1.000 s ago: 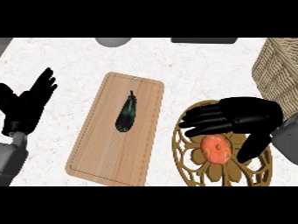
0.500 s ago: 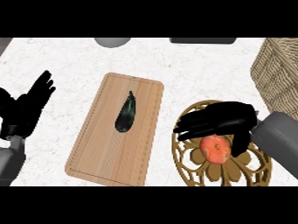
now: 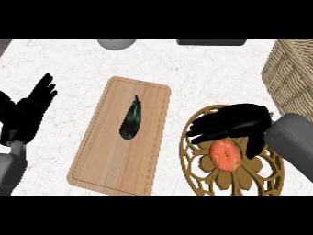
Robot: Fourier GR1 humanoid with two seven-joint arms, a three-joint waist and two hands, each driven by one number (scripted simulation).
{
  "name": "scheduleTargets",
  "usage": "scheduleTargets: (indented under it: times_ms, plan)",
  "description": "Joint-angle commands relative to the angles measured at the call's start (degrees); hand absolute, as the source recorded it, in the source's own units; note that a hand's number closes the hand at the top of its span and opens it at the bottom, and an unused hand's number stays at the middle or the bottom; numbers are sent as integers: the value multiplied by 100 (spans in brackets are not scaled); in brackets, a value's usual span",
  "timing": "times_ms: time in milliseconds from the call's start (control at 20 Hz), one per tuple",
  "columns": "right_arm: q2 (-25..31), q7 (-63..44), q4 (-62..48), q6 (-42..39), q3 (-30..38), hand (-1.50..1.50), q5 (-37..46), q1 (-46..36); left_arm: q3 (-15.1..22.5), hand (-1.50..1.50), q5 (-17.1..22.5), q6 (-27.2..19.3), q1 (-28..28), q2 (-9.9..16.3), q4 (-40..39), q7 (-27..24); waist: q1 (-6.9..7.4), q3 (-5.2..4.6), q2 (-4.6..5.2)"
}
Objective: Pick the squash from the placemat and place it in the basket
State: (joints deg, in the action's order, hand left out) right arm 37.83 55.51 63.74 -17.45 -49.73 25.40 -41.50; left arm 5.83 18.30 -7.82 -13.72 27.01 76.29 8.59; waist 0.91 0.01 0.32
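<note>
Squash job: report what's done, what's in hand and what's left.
Done: nothing yet; the orange squash still lies on the gold openwork placemat. In hand: the right hand hovers over it, fingers spread, holding nothing. Left: grasping the squash and placing it in the wicker basket. The left hand rests open at the view's left; a dark eggplant sits on the wooden board.
</note>
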Motion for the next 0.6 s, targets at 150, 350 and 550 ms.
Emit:
scheduleTargets:
  times_ms: [150, 350, 550]
  plan:
    - [117, 1273, -258, -599, -208, -150, -155, -148, -33, 0, -37, 196, 334, -3, 112, -206, 53, 0, -10]
    - [-79, 1188, -396, -188, -383, -150, 34, -56, 7, 0, -134, -39, -71, 26, 441, 548, 13, 6, -19]
    - [-352, 1014, -648, 188, -356, -150, 339, 21, -104, 0, -121, 68, 268, -36, 559, 404, 13, 3, -28]
